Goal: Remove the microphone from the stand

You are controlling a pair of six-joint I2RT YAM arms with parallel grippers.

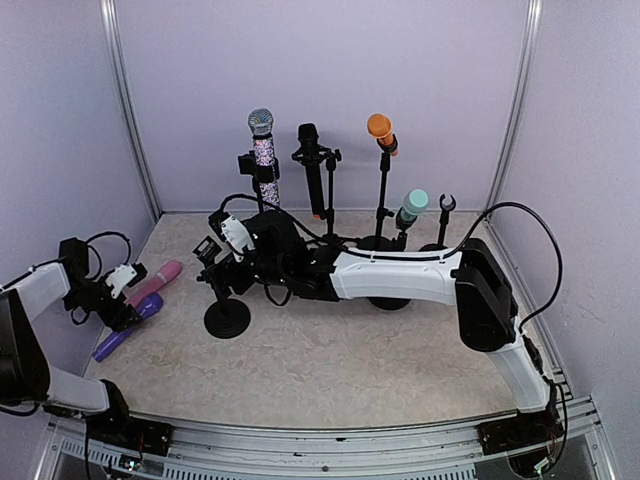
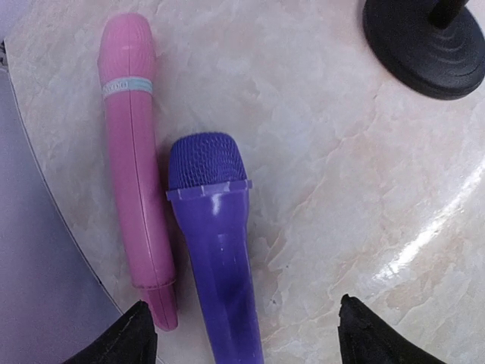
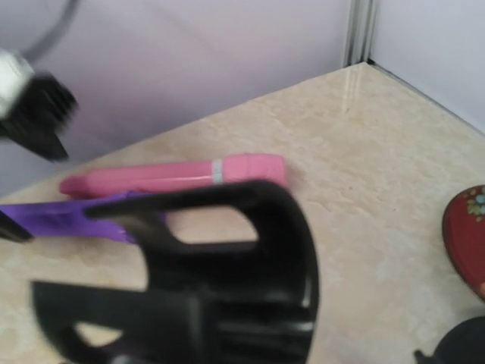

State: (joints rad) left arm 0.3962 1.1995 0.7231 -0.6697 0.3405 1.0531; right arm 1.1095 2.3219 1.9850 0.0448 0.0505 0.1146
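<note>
A purple microphone [image 2: 216, 250] lies flat on the table beside a pink microphone [image 2: 132, 167], near the left wall. My left gripper [image 2: 246, 337] hovers over the purple one with its fingertips [image 2: 136, 334] far apart on either side, open and not touching it. In the top view my left gripper [image 1: 120, 290] sits by the purple microphone [image 1: 128, 325]. A short black stand [image 1: 227, 318] carries an empty clip [image 1: 208, 250]. My right gripper [image 1: 228, 240] is right behind that clip [image 3: 227, 280], which fills the right wrist view; its fingers are mostly hidden there.
Along the back stand a sparkly microphone [image 1: 262, 140], a black one [image 1: 310, 150], an orange one [image 1: 380, 130] and a teal one [image 1: 412, 205], each on a stand. A small empty stand [image 1: 447, 203] is at the back right. The right arm [image 1: 400, 275] spans the table's middle.
</note>
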